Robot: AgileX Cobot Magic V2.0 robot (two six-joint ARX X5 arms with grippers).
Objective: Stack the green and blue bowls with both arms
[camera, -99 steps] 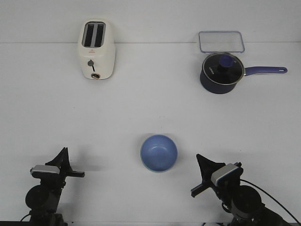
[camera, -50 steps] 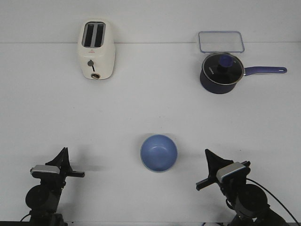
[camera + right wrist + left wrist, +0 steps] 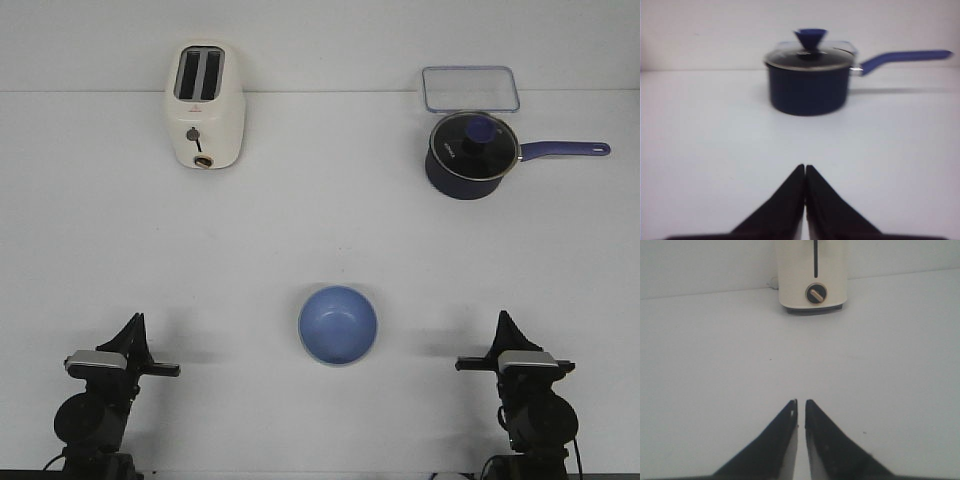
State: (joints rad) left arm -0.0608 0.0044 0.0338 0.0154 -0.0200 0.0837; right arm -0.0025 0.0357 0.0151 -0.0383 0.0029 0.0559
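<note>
The soft periwinkle blue matte round bowl (image 3: 338, 325) sits upright on the plain white counter (image 3: 320, 230), near its front edge and roughly midway between the 2 arms; its inside looks blue and only 1 rim can be made out, so whether a second bowl lies nested under it cannot be told from the front view. To the left of the bowl and a little nearer the front edge, the left black pointed two-finger tool (image 3: 133, 331) hangs above bare counter, well apart from the bowl. In the left wrist view this left tool (image 3: 801, 405) has its 2 tips drawn almost together, with only a thin sliver of counter showing between them, and it pinches nothing and touches nothing. To the right of the bowl, at about the same depth as the other, the right black pointed two-finger tool (image 3: 503, 328) also stands over bare counter, well apart from the bowl. In the right wrist view the right tool (image 3: 805, 168) has its tips pressed together with no visible gap, holding nothing. Far behind the bowl to the left stands a cream two-slot toaster (image 3: 205, 105) with a round brass knob. Far behind the bowl to the right is a dark navy saucepan with a glass lid and long blue handle (image 3: 472, 155), and just behind that pan lies a clear rectangular plastic tray (image 3: 470, 88).
</note>
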